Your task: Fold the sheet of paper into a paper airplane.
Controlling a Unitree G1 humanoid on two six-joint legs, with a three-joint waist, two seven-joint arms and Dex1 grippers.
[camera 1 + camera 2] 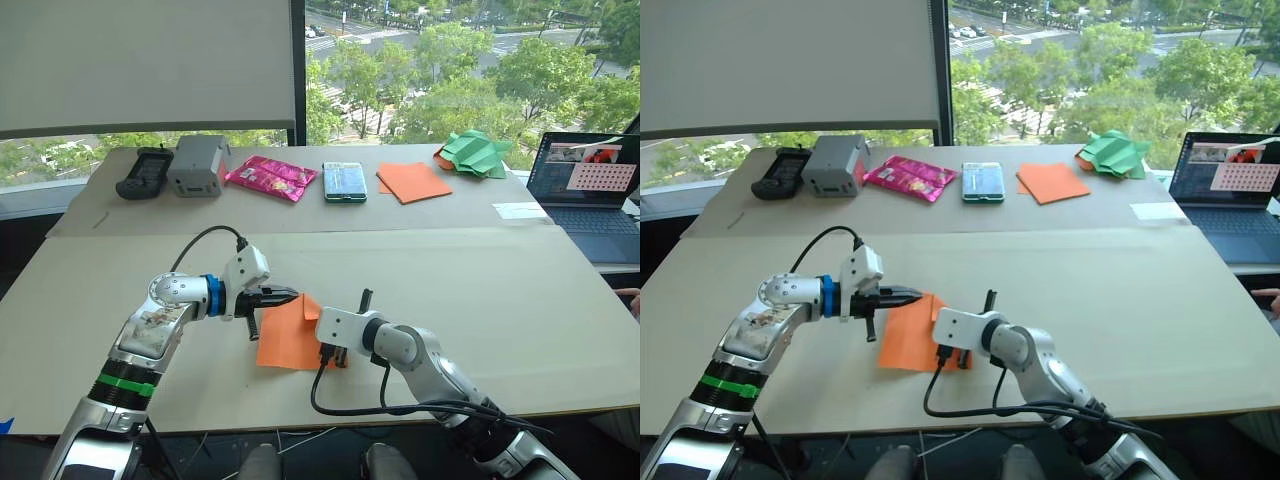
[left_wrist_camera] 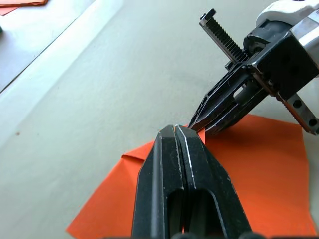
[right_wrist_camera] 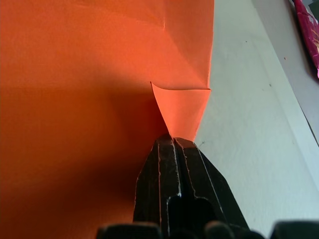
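My left claw [image 1: 290, 295], fingers pressed together, hovers above the far edge of the sheet of paper [image 1: 290, 340] where one small corner flap has been turned over. My right claw [image 2: 199, 121] is likewise closed, its tips meeting the same folded corner from the opposite side, a few centimetres below the left claw's tips; the right wrist view shows the little triangular flap gripped between its fingers [image 3: 174, 164]. The orange sheet lies mostly flat on the near table [image 1: 500, 300], close to its front edge, between my two arms. Progress, as judged here: only one small corner is folded and faint creases cross the sheet, so no pointed nose or wings exist; nearly all the folds remain. Further out, on the far table [image 1: 290, 215], well apart from the work, lie a black handset [image 1: 143, 172], a grey box [image 1: 197, 165], a pink packet [image 1: 271, 177], a phone [image 1: 345, 182], a smooth orange sheet [image 1: 413, 182] and a green paper heap [image 1: 477, 152]; a laptop [image 1: 592, 195] stands to the right.
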